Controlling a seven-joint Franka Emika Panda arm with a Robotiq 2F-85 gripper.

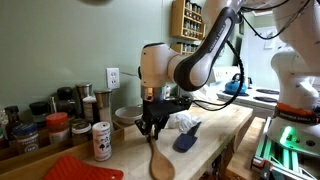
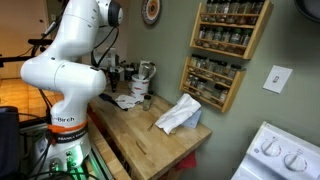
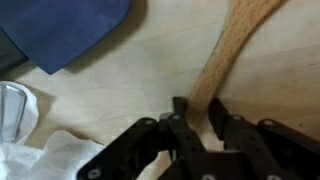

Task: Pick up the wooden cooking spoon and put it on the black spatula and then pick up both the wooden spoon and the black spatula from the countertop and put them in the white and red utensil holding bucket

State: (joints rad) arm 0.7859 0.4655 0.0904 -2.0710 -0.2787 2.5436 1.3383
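Wrist view: arm pts down, gripper (image 3: 198, 120) clamped narrow on wooden cooking spoon (image 3: 226, 55) hdl.

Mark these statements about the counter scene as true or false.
1. The handle of the wooden cooking spoon runs in between the jaws of the gripper. True.
2. The wooden cooking spoon rests on top of the black spatula. False: they lie apart, with bare countertop between them.
3. The jaws are clamped on the black spatula. False: it lies free, off to one side of the gripper.
4. A spice rack full of jars hangs on the wall. True.
5. The crumpled white cloth hangs from the spice rack. False: it lies on the countertop.
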